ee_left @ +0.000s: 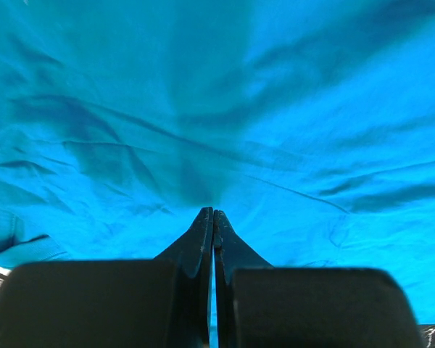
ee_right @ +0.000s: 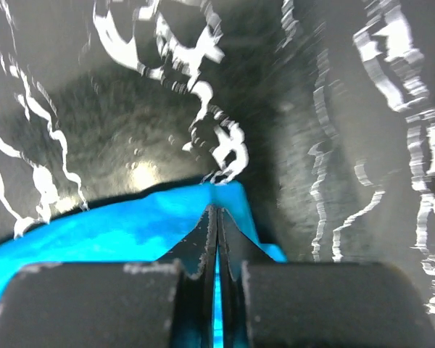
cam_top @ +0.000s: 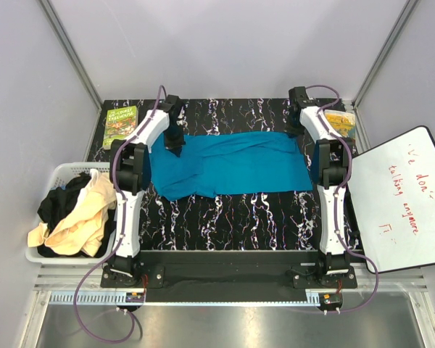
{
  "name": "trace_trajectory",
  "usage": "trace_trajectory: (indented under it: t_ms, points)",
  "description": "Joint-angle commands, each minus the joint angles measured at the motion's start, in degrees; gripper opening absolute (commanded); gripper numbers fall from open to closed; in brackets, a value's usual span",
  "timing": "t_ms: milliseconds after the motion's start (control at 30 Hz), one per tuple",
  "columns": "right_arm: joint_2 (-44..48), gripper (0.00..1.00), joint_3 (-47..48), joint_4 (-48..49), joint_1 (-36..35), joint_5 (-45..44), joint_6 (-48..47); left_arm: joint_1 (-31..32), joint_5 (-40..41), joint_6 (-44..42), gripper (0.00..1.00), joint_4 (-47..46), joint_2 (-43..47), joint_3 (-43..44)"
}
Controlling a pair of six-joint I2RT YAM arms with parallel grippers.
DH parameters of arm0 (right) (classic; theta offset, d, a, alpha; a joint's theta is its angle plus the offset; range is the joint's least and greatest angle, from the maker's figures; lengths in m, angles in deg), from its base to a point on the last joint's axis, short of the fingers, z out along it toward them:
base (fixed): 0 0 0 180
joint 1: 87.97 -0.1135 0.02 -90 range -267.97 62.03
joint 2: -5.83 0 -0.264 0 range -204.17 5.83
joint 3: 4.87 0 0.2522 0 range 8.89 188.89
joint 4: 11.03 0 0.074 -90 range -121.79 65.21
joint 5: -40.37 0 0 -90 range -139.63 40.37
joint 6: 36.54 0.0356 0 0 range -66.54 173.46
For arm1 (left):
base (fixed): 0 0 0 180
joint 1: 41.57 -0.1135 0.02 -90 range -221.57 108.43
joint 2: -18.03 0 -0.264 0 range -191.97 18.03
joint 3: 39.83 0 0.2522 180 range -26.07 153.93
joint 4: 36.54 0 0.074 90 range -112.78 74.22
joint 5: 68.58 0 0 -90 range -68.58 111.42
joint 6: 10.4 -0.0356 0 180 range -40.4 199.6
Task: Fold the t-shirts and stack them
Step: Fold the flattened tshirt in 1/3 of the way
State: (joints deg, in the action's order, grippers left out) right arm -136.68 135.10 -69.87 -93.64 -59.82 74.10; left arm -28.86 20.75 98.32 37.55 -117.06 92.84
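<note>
A teal blue t-shirt (cam_top: 228,165) lies spread across the black marbled table (cam_top: 232,217), partly folded into a long band. My left gripper (cam_top: 175,143) is at the shirt's far left edge, and in the left wrist view (ee_left: 214,212) it is shut with nothing between the jaws. My right gripper (cam_top: 299,131) is at the shirt's far right corner. In the right wrist view (ee_right: 217,209) it is shut on the teal corner (ee_right: 130,225). A black t-shirt (cam_top: 61,199) and cream-beige t-shirts (cam_top: 83,217) lie heaped in a basket.
The white slatted basket (cam_top: 58,172) stands at the table's left edge. A green book (cam_top: 120,123) lies at the far left corner and a yellow book (cam_top: 341,122) at the far right. A whiteboard (cam_top: 406,196) leans at the right.
</note>
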Motion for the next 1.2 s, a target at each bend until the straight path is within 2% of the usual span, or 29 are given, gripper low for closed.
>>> trace_trajectory:
  t_ms: [0, 67, 133, 233, 333, 433, 467, 533, 567, 700, 933, 1167]
  points:
    - [0.0, 0.11, 5.5, -0.4, 0.2, -7.8, -0.2, 0.3, -0.3, -1.7, 0.00, -0.7, 5.2, -1.0]
    - [0.7, 0.36, 6.4, -0.3, 0.1, -6.9, -0.7, 0.4, -0.4, -2.0, 0.00, -0.5, 5.4, -1.2]
    - [1.8, 0.56, 6.1, 0.6, 0.0, -5.5, -1.3, 0.6, -0.1, -2.3, 0.00, -0.3, 6.0, -1.7]
    - [4.5, 0.65, 4.6, 1.1, 0.0, -3.1, -1.8, 0.6, 0.3, -2.9, 0.00, -0.2, 7.5, -2.7]
    - [10.0, 0.67, 0.0, 3.1, -0.1, 1.5, -2.4, 0.6, 0.1, -3.2, 0.00, -0.2, 9.5, -3.7]
    - [14.4, 0.62, -6.1, 6.4, -1.2, 8.1, -2.5, 0.9, -1.2, -3.7, 0.00, -0.2, 11.4, -5.3]
    - [15.2, 0.50, -7.5, 6.9, -1.6, 9.3, -3.0, 1.1, -1.4, -3.9, 0.00, 0.0, 12.0, -5.6]
    - [17.1, 0.14, -10.8, 7.2, -3.5, 11.3, -3.5, 1.7, -1.7, -4.3, 0.00, 0.0, 12.4, -7.0]
    - [17.6, 0.00, -11.9, 7.2, -4.3, 12.0, -3.4, 1.9, -2.0, -4.5, 0.00, 0.3, 12.6, -7.5]
    - [19.0, 0.00, -15.2, 5.1, -7.2, 17.4, -4.0, 3.0, -3.6, -4.7, 0.00, 0.7, 13.6, -11.3]
    - [15.2, 0.00, -13.9, 0.5, -12.3, 27.6, -7.3, 7.1, -5.2, -6.0, 0.00, 0.7, 19.0, -19.1]
    - [7.0, 0.00, -8.8, -2.0, -14.1, 29.0, -6.3, 9.9, -3.6, -3.2, 0.00, -0.2, 19.7, -25.4]
